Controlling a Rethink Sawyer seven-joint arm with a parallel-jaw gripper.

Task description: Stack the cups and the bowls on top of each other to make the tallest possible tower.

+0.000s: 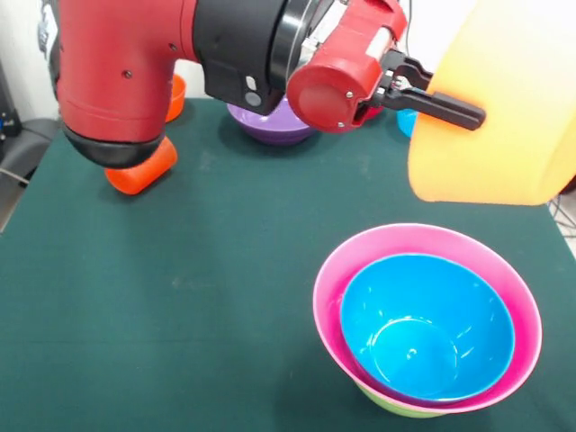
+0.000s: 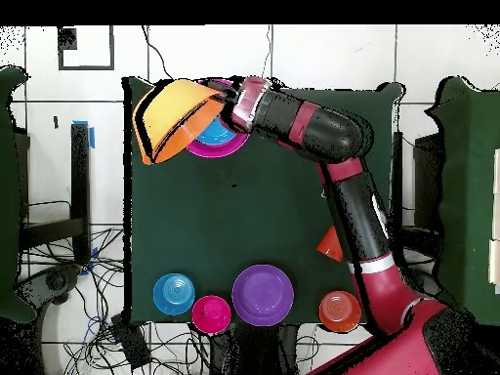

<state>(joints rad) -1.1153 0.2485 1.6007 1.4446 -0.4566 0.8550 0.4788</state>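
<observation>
Pincer [image 1: 450,106] is clamped on the rim of the large orange bowl [image 1: 504,99], one black finger [image 1: 447,108] lying across the outside wall, so the jaws sit narrow around the rim and the bowl hangs tilted in the air, well off the table [image 1: 180,297]. From overhead the bowl [image 2: 171,117] sits up over the table's far corner, partly covering the tower [image 2: 217,137] below it.

The tower [image 1: 423,315] stands on the table: a green bowl [image 1: 391,405] peeking out at the bottom, the big pink bowl [image 1: 342,288] on it, and a blue bowl [image 1: 432,324] nested inside the pink one.

Everything else sits on the robot's side of the table, well away from the tower: a purple bowl [image 2: 262,294], a small magenta bowl [image 2: 211,313], a small blue bowl [image 2: 173,292] and a small orange bowl [image 2: 339,310], lined up along the edge. The orange-red cup [image 1: 139,171] lies tipped on its side, half tucked under the arm [image 1: 117,72] in the front view. Nothing sits between the held bowl and the tower.
</observation>
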